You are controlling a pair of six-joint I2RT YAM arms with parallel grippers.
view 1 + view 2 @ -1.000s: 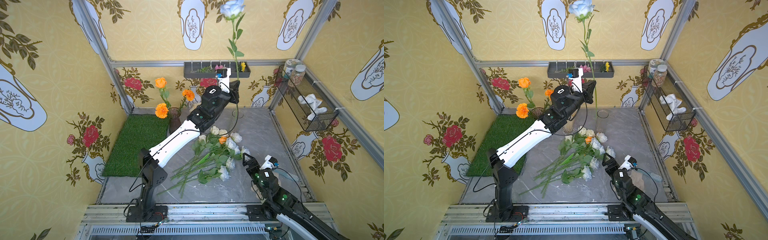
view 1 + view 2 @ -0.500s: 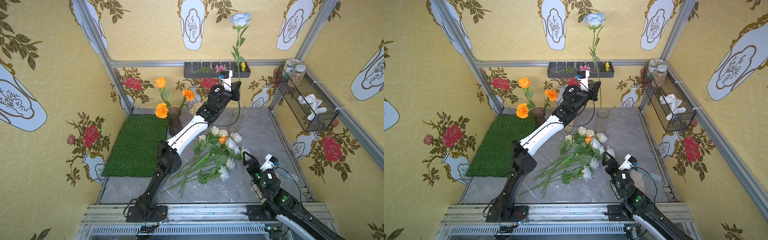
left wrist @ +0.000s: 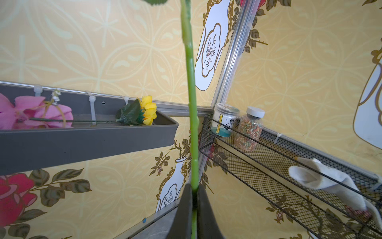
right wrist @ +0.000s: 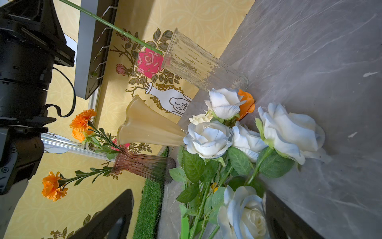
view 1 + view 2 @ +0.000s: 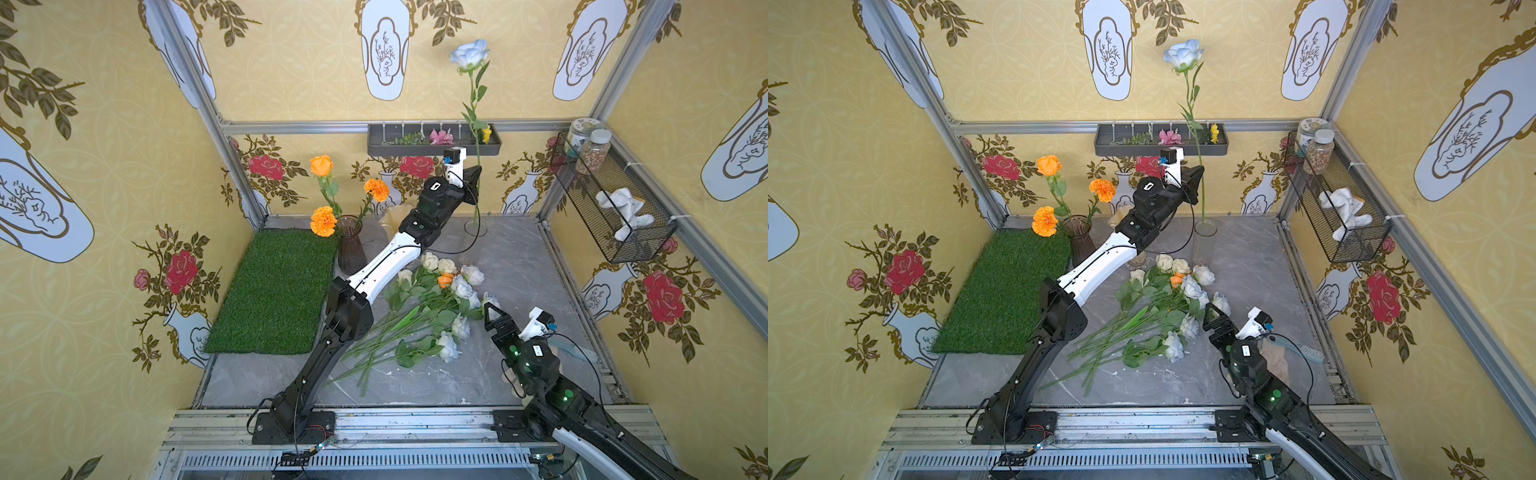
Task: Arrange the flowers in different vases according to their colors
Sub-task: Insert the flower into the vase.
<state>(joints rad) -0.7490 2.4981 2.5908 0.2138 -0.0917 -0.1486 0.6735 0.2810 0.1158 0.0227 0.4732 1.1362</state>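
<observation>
Our left gripper clenches the stem of the blue-tinted rose, tip seemingly entering the clear vase right of centre; next we lower straight, then release; right gripper gapes

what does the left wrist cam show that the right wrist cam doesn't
Only left wrist: a yellow flower and pink flower lying in the grey tray, plus two jars and a white cloth in the wire basket.
Only right wrist: the clear vase, cream vase, purple vase holding orange flowers, and loose roses on the table.
Both: the green stem shut in the left tool, and the tray itself.
</observation>
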